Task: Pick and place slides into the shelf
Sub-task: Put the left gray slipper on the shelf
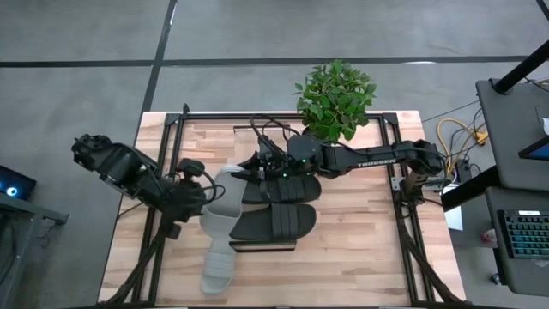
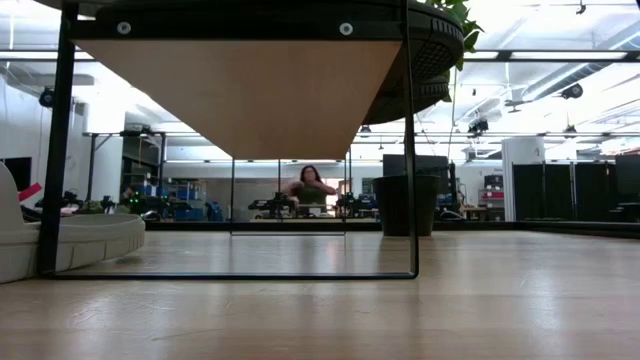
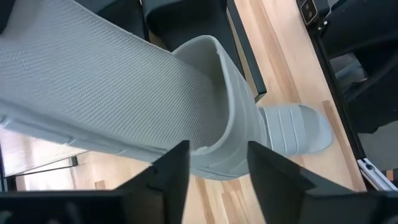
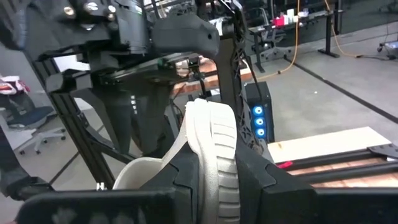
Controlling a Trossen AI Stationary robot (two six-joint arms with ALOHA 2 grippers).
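The left gripper (image 1: 199, 199) sits at the worktop's (image 1: 360, 257) left side, fingers (image 3: 171, 171) spread to either side of a grey slide's (image 1: 225, 202) edge. Whether the pads touch it cannot be made out. That slide is raised and tilted above the worktop, and its heel end is cut off in the left wrist view. A second grey slide (image 1: 216, 268) lies flat on the worktop just in front of it, only partly seen from low down.

In the middle, two black slides (image 1: 276, 225) lie on the shelf (image 2: 250, 90), covering most of its plank from above. The low view shows the plank's underside and one dark sole edge.

The right gripper (image 1: 257, 167) reaches in over the far black slide and pinches the raised grey slide's heel end, the sole edge clamped between its fingers (image 4: 186, 177). A plant (image 1: 334, 99) stands at the worktop's far edge, partly hidden by the right arm. Beyond the worktop a person (image 2: 312, 185) shows, small and indistinct.
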